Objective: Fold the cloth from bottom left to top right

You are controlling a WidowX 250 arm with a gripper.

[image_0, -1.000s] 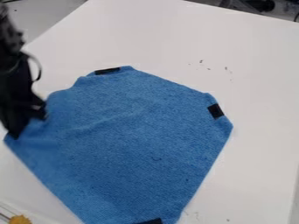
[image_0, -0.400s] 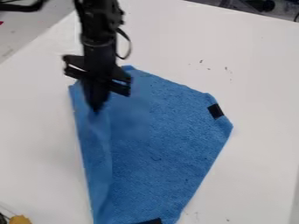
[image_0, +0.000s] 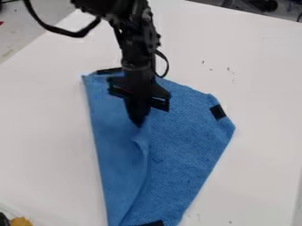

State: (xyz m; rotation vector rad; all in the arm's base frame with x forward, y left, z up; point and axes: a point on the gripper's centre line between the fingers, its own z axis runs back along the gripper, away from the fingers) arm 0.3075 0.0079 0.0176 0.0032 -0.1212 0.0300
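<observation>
I observe the gripper (image_0: 139,122) grasping the blue cloth (image_0: 184,140) by its folded-over flap, between side edges of the worktop (image_0: 259,84).

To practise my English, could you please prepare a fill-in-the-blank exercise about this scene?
1. The gripper holds a flap of the ____ cloth.
2. From the cloth's left side, the flap is folded toward the picture's ____ side.
3. The table under the cloth is ____.
4. The arm comes in from the picture's ____ edge.

Missing words: blue; right; white; top
</observation>
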